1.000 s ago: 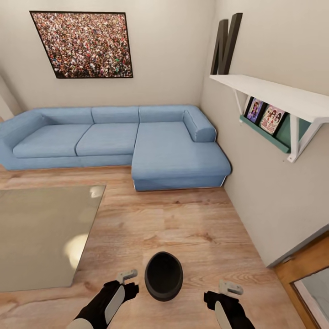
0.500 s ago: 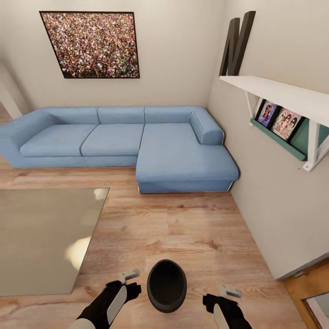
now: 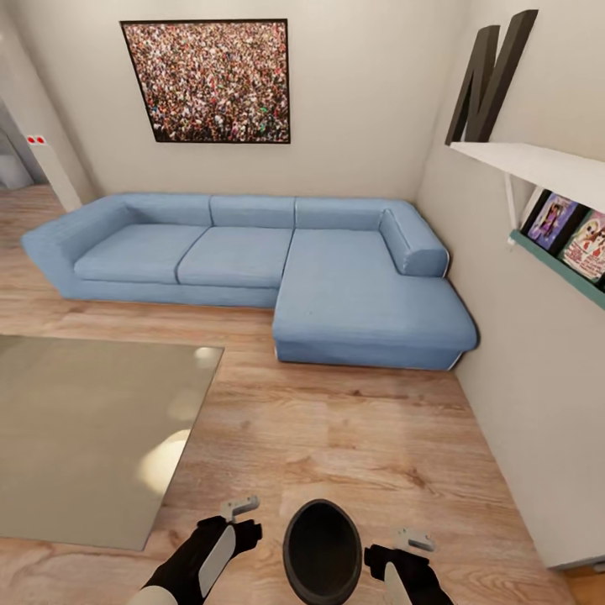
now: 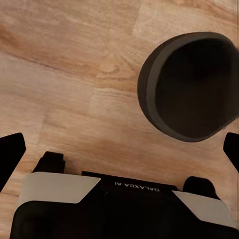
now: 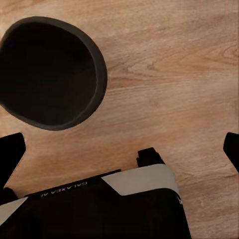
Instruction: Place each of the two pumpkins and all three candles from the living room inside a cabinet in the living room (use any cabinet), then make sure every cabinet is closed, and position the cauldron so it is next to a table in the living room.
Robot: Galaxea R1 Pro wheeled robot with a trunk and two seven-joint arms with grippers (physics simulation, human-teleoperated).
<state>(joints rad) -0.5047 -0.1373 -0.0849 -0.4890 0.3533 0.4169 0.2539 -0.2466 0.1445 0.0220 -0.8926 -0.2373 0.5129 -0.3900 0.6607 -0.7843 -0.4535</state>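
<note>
Although the cauldron (image 3: pixel 322 551) sat on the wooden floor (image 3: pixel 353 428) between the two arms, it was not yet beside the table (image 3: pixel 92 437): a strip of bare boards lay between its rim and the glass top's nearer edge, so I judged that step unfinished. The pot stood upright with its wide mouth open and nothing showing inside it. The left gripper (image 3: pixel 239 514) hung just beside the cauldron on one side and the right gripper (image 3: pixel 409 544) just beside it on the other, neither touching it as far as the head view showed.

In the left wrist view the fingers (image 4: pixel 11 152) were spread wide at the picture's edges with only floor between them, the cauldron (image 4: pixel 191 84) off to one side. In the right wrist view the fingers (image 5: pixel 12 149) were likewise spread apart and held nothing, the cauldron (image 5: pixel 50 72) lying ahead and aside.

Whether the pumpkins and candles had gone into a cabinet could not be judged from these pictures. A blue sofa (image 3: pixel 252 269) filled the far corner, and a wall shelf (image 3: pixel 538 168) was cut off at the edge. The cauldron's lower part ran out of the head view, and how deep it was inside was lost in black.
</note>
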